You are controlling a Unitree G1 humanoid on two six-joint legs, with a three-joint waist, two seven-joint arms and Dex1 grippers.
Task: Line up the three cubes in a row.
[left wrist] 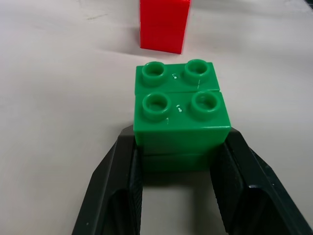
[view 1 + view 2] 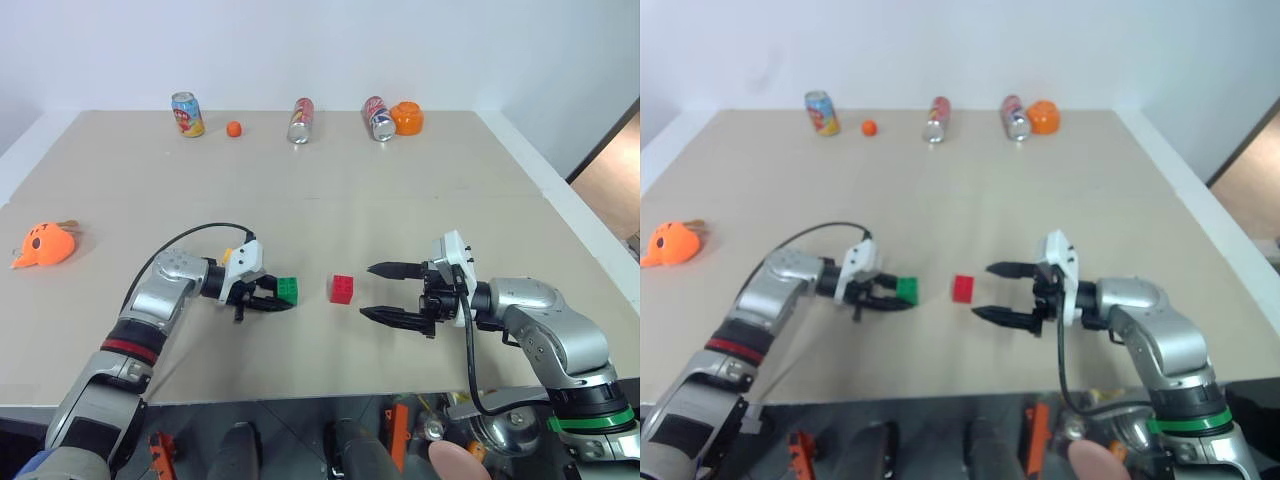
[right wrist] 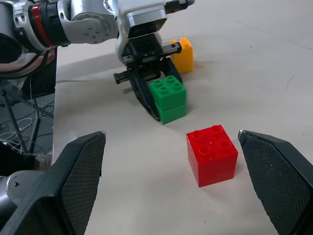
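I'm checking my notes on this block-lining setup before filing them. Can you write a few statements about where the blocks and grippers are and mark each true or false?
1. The left gripper is shut on the green cube. True.
2. The right gripper holds the red cube. False: it is open, the cube untouched.
3. The yellow cube sits behind the left gripper. True.
4. The red cube is stacked on the green one. False: they sit apart on the table.

Far edge: 3 cans (image 2: 187, 114), small orange ball (image 2: 234, 128), orange object (image 2: 407, 117); orange plush (image 2: 43, 244) left.
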